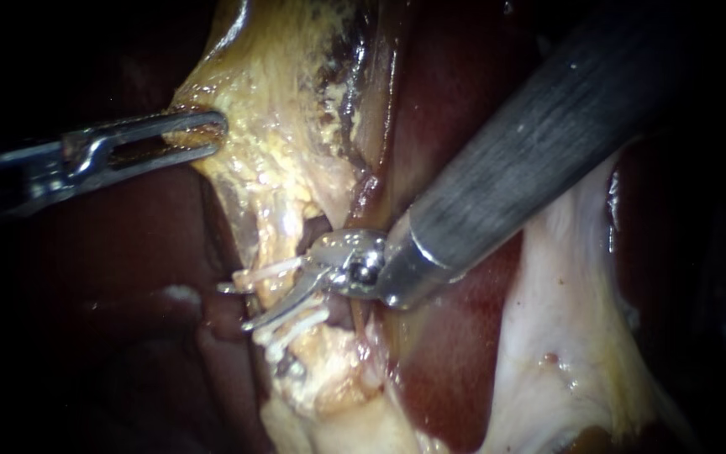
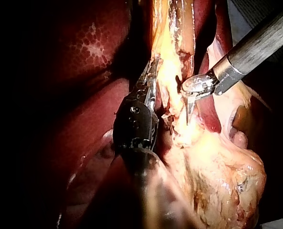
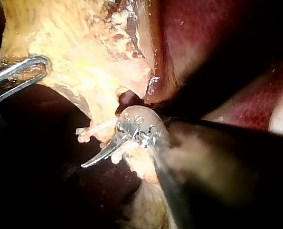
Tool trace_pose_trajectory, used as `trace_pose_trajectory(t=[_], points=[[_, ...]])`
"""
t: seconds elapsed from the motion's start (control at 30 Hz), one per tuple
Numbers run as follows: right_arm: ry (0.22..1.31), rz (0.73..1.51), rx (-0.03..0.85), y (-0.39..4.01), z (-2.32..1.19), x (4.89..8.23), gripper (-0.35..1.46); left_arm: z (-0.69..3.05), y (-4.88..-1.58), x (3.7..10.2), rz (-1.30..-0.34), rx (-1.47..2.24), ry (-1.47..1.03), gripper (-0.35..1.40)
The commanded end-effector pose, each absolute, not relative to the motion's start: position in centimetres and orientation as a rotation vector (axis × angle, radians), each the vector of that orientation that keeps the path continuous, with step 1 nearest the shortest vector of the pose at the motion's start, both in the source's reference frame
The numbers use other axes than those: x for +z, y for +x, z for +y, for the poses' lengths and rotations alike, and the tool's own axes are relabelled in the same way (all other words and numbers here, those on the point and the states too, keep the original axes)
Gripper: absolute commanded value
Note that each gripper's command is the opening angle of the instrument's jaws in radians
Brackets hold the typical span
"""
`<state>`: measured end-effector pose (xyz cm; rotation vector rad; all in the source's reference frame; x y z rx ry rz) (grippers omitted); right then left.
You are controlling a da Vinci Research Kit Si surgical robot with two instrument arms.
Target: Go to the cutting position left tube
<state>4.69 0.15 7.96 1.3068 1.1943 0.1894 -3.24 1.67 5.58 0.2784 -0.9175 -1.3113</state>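
Right instrument [image 1: 255,321] first: the blades look open with the left tube between them. One's lying across the front of the left tube [image 1: 267,291] and the other passes behind it, in the slot between the upper clip [image 1: 269,270] and the lower clips [image 1: 297,324]. So I'd say it's basically at the cut spot, just not closed on the tube yet.

Left instrument [image 1: 212,139]: jaws clamped on the edge of the yellow tissue [image 1: 270,101] further up, well apart from the clips. That tissue looks stretched.

What I'd worry about:
- **Clips:** the slot is tight, so closing the blades sloppily could knock a clip loose or put the cut right against one.
- **Liver:** the tip pokes past the tube's far edge toward the liver [image 1: 220,336], and pushing deeper could nick it.
- **Strand:** a reddish strand [image 1: 361,197], maybe the other tube, sits just beside the wrist and could snag on a twist.
- **Grip:** if the left one slips, the tube goes slack and shifts.

Room-wise, in the endoscope view it's open off the tube's left edge and crowded on the right, where the shaft sits.
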Motion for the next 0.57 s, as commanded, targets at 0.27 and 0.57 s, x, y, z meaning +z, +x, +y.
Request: trace_pose_trajectory(t=[0.27, 0.57], points=[[1.311, 1.193, 0.193, 4.7, 0.15, 7.96, 1.06, 1.68, -3.24, 5.58, -0.917, -1.312, 0.278, -0.35], [1.308, 1.194, 0.196, 4.69, 0.15, 7.97, 1.08, 1.67, -3.24, 5.58, -0.917, -1.311, 0.278, -0.35]])
